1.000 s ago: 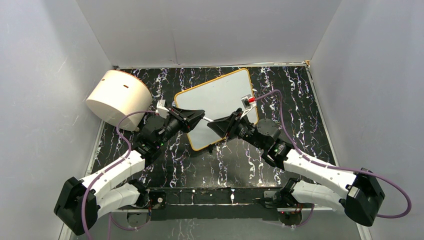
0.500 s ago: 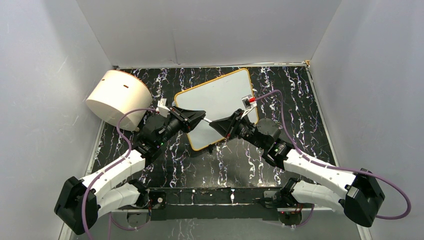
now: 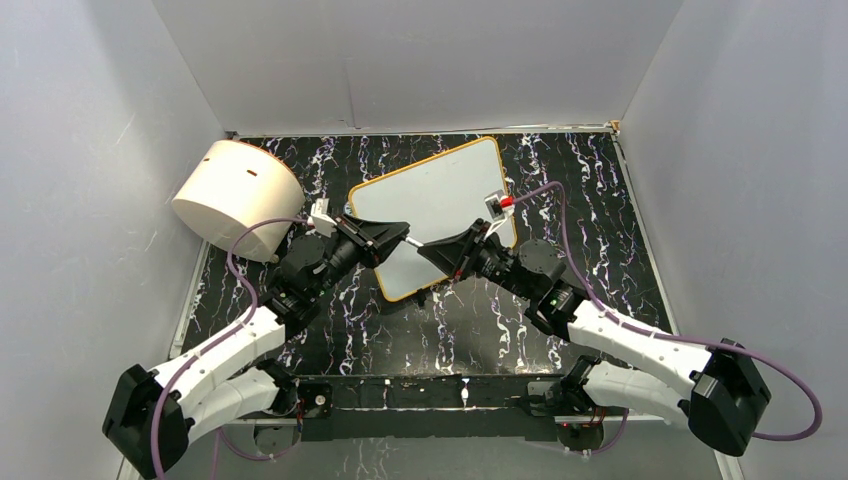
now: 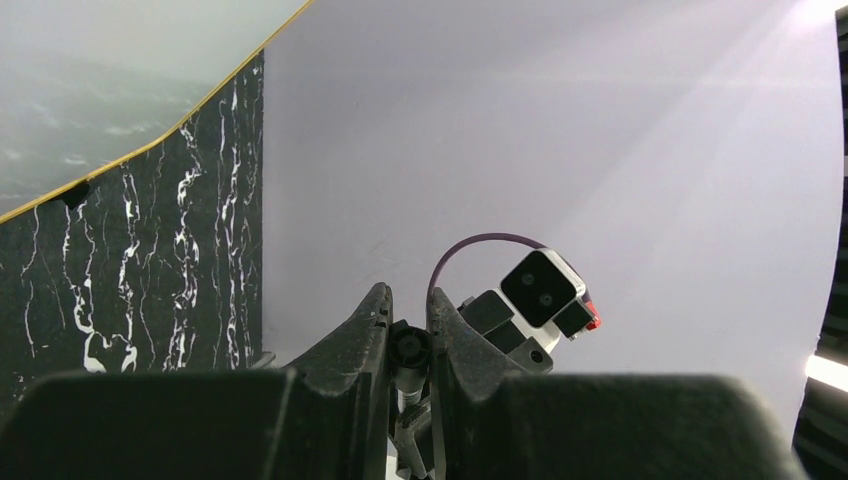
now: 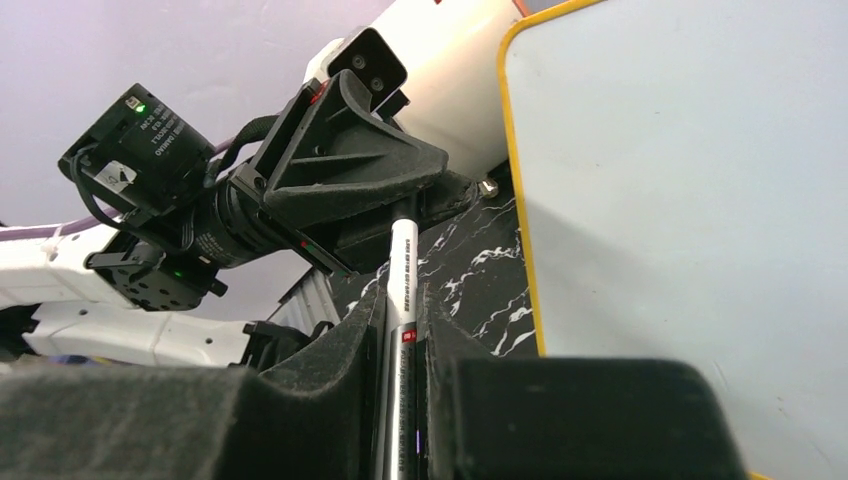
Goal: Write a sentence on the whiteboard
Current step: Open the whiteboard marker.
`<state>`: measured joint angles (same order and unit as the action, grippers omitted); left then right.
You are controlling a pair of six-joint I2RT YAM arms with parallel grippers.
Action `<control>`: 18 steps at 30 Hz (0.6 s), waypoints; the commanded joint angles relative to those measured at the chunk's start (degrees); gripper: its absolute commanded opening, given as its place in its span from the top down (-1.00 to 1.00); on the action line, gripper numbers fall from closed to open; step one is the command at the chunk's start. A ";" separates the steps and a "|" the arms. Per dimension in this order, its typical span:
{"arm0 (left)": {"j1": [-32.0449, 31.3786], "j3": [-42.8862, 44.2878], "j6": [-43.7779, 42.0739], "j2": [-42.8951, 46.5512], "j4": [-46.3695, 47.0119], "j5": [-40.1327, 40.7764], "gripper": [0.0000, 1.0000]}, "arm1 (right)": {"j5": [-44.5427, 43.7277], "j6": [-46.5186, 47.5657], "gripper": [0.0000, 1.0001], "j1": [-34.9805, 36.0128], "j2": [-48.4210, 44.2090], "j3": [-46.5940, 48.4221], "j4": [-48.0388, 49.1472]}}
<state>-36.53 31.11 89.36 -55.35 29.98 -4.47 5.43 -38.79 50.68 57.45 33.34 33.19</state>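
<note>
Our left arm's elbow has swung outward, yet the marker (image 3: 413, 241) still bridges both jaws: left jaws clenched on what looks like its cap, right jaws grasping the barrel, so uncapping seems unfinished. The blank whiteboard (image 3: 440, 190) lies just beyond them. A cream cylinder (image 3: 237, 195) crowds behind the left jaws; open worktop (image 3: 620, 220) lies behind the right jaws.

Large glossy orange-rimmed whiteboard (image 3: 440, 190) mid-table on black marbled tabletop (image 3: 600, 200), big cream cylinder (image 3: 237, 197) to its left, left gripper (image 3: 403, 233) and right gripper (image 3: 425, 251) meeting over its near half, white marker pen (image 3: 413, 240) between them
</note>
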 commanded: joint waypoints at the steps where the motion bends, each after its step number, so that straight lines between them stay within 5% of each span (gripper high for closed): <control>1: 0.68 -1.36 -0.48 3.77 0.94 11.77 1.00 | 4.83 0.55 1.00 0.27 -2.49 -1.13 4.40; 18: 0.76 -3.46 -1.13 6.67 5.12 20.03 1.00 | 7.08 2.75 1.00 0.24 -6.18 -5.20 3.55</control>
<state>-39.16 27.55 88.95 -51.27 30.85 -1.06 8.23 -37.36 50.87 55.46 30.09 35.77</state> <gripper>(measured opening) 0.121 0.210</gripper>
